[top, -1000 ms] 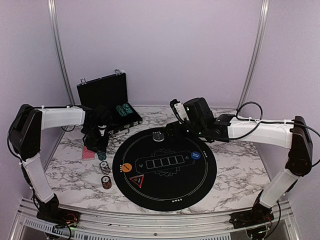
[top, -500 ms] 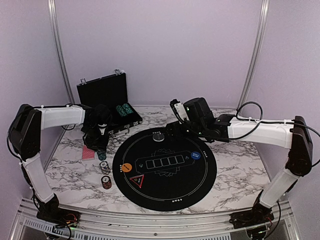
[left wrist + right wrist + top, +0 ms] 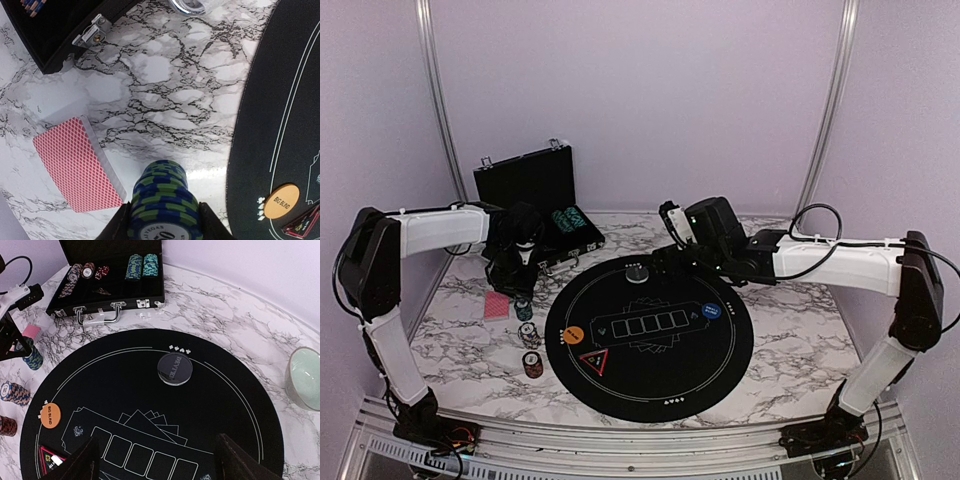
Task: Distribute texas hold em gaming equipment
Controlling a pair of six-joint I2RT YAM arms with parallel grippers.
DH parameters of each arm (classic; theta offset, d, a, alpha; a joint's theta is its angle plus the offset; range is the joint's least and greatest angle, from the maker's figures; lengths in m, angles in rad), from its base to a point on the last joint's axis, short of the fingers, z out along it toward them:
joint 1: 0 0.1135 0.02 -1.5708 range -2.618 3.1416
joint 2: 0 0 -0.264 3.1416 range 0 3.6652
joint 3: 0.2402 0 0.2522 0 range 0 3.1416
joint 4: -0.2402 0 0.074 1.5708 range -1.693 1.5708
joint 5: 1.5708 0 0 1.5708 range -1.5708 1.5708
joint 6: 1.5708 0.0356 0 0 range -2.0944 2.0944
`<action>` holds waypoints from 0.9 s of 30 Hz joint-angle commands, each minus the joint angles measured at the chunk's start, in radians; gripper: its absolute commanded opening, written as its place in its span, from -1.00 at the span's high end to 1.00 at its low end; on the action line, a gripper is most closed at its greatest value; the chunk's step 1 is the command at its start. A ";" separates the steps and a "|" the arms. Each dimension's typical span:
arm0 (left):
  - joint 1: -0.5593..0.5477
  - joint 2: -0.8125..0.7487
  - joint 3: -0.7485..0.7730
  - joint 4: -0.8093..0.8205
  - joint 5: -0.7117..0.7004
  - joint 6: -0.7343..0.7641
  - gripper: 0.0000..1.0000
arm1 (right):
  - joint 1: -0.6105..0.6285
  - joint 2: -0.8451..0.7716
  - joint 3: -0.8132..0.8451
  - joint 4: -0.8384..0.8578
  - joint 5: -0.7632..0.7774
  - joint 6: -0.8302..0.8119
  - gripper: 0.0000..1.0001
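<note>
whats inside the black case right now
The open black case holds chip stacks: two teal-striped stacks at one end, mixed-coloured stacks at the other, small red pieces between them, too small to identify. Whatever lies under the stacks is covered.

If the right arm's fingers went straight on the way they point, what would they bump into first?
Most likely the black round mat, near its printed card boxes, just short of the dealer button. The right fingers stand open and empty; depth is hard to judge.

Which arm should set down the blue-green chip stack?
Left. The left end effector grips the chip stack beside the cards; the right end effector hangs open over the mat.
</note>
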 commanded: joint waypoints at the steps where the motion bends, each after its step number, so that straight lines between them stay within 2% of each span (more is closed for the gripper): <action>1: -0.008 0.021 0.049 -0.053 0.011 0.017 0.40 | -0.003 0.009 0.038 -0.014 0.022 0.015 -0.51; 11: -0.085 0.093 0.179 -0.098 0.011 0.003 0.41 | -0.066 -0.040 -0.025 -0.015 0.009 0.051 -0.51; 27: -0.273 0.311 0.476 -0.157 0.052 -0.057 0.41 | -0.210 -0.163 -0.220 0.004 -0.028 0.085 -0.51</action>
